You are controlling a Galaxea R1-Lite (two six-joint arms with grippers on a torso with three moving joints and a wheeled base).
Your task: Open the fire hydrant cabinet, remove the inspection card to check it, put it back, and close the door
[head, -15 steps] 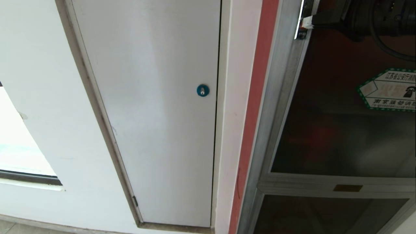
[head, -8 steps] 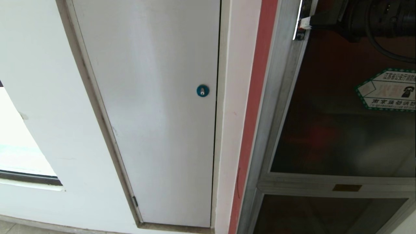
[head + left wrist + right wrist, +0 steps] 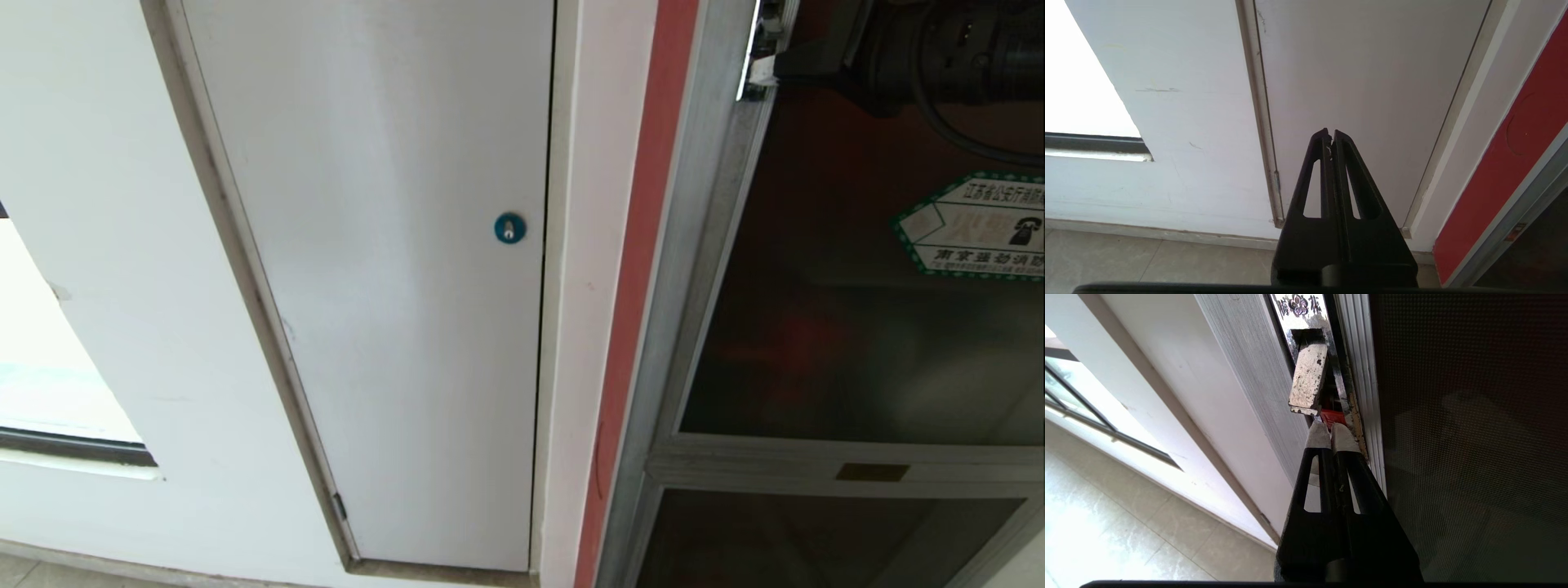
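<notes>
Head view: right hand (image 3: 763, 69) cut by the top edge, only its tip showing against the frame of the door (image 3: 857, 327); arm behind it cropped. Hexagonal sticker (image 3: 976, 224) cut by the right edge, its print too small to read. Cabinet interior behind the tinted glass shows only as dim reddish shapes; contents not distinguishable. Lower glass panel (image 3: 816, 539) cropped at the bottom edge.

Right wrist view: metal latch plate (image 3: 1308, 379) hides most of the red latch (image 3: 1332, 415); whether the fingertips touch it cannot be told.
</notes>
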